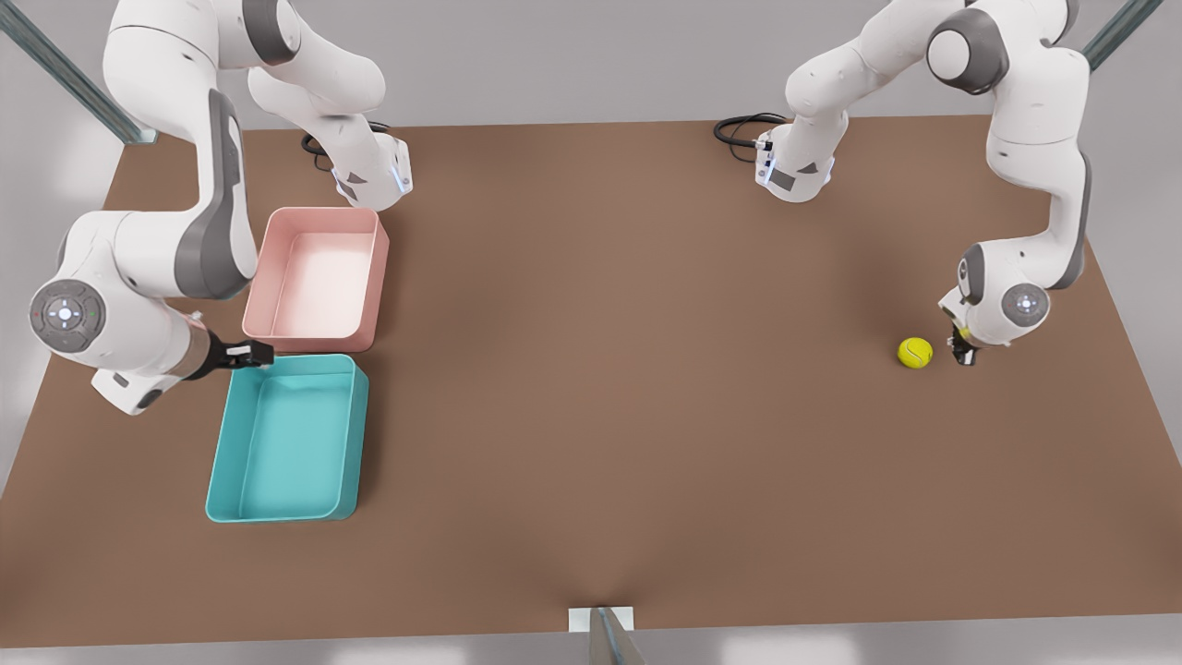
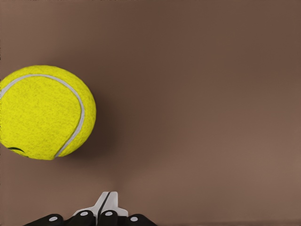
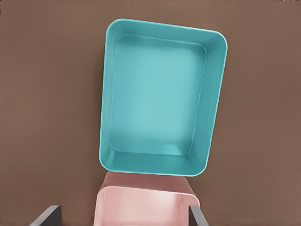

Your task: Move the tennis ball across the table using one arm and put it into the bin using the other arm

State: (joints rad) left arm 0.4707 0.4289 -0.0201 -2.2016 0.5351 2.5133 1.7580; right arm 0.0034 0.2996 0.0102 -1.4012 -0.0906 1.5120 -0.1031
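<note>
The yellow-green tennis ball (image 1: 915, 353) rests on the brown table (image 1: 600, 388) toward the front view's right. My left gripper (image 1: 961, 355) is low over the table just to the right of the ball, a small gap between them. Its fingers (image 2: 107, 207) are shut together on nothing, and the ball (image 2: 44, 113) lies close ahead and off to one side. My right gripper (image 1: 251, 353) hovers over the far corner of the teal bin (image 1: 286, 439) at the front view's left, fingers (image 3: 49, 215) spread open. The bin (image 3: 160, 99) is empty.
An empty pink bin (image 1: 316, 277) stands right behind the teal one, nearly touching it. Both arm bases (image 1: 374, 175) (image 1: 794, 166) sit at the far edge with black cables. Grey frame struts stand at the corners and at the near edge (image 1: 605, 633).
</note>
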